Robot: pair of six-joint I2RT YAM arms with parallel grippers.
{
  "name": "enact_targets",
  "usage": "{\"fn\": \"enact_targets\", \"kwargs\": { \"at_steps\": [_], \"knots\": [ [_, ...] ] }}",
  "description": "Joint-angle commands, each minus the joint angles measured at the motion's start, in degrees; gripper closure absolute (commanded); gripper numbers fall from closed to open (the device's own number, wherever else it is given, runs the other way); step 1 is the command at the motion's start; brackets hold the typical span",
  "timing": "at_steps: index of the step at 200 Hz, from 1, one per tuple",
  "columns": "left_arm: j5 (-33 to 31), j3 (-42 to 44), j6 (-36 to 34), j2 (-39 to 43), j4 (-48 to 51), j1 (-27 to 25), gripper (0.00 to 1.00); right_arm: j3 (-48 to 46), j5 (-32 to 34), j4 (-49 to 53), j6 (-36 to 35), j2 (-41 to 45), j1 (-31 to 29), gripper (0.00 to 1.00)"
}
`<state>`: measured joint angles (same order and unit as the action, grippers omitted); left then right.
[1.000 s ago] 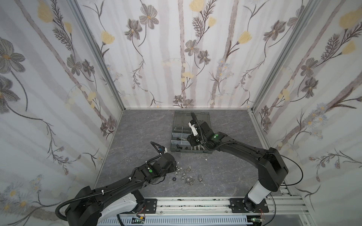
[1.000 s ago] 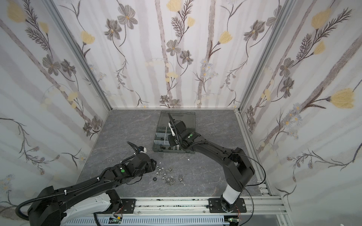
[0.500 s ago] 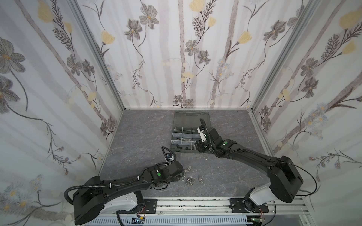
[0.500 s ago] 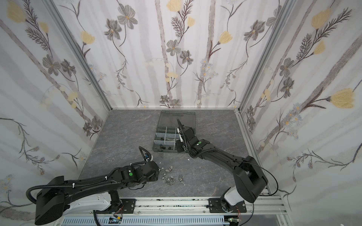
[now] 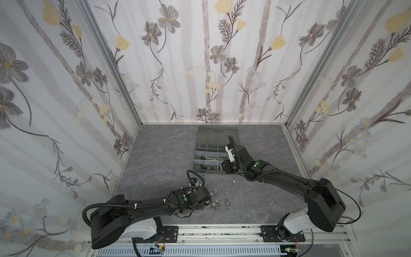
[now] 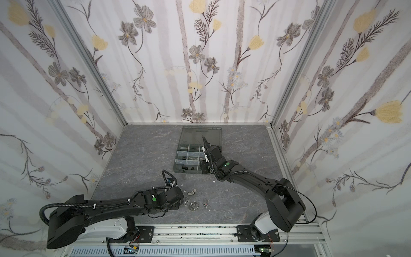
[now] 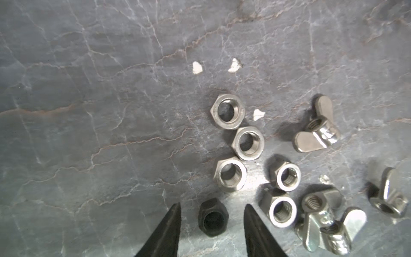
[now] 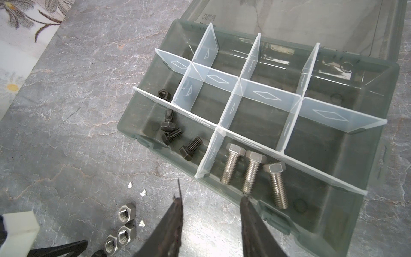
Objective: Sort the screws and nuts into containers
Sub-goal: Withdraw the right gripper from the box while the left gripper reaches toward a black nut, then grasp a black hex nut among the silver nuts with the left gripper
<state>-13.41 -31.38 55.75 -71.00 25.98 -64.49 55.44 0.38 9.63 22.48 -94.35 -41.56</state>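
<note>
My left gripper [image 7: 213, 205] is open and low over the table. Its fingertips straddle a black nut [image 7: 213, 220] with a gap on each side. Several silver hex nuts [image 7: 248, 143] and wing nuts [image 7: 315, 131] lie just beyond it, seen as a small pile [image 5: 215, 205] in a top view. The open grey organiser case [image 8: 378, 155] holds black screws [image 8: 175, 135] in one container, silver bolts [image 8: 251, 171] in the neighbouring one, and a black nut [image 8: 164, 94] in a third. My right gripper [image 8: 211, 207] is open and empty, above the table at the case's front edge.
Small white flecks [image 7: 196, 67] dot the grey stone-patterned table [image 5: 160, 155]. The case's smoky lid [image 5: 216, 135] lies folded back towards the rear wall. Flowered walls close in three sides. The left arm's white wrist part [image 8: 17, 229] shows in the right wrist view.
My left arm has moved a little right over the nut pile, and its open jaws straddle the black nut. My right gripper has drawn back from over the case to its front edge.
</note>
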Motion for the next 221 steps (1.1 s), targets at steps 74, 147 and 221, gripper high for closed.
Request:
{"fn": "enact_targets", "kwargs": {
  "at_steps": [74,147,221],
  "knots": [
    [-0.21,-1.64,-0.79,-6.31,0.65,-0.69,0.63,-0.77,-0.38,-2.77,1.07,0.28,0.04,0.57],
    [1.27,-0.45,1.46,-6.01,0.74,-3.07,0.71,-1.17,-0.20,-2.78,1.18,0.65,0.14,0.57],
    [0.55,-0.43,1.32,-5.13,0.83,-3.51,0.79,-1.30,-0.19,-2.91,1.38,0.85,0.16,0.57]
  ]
}}
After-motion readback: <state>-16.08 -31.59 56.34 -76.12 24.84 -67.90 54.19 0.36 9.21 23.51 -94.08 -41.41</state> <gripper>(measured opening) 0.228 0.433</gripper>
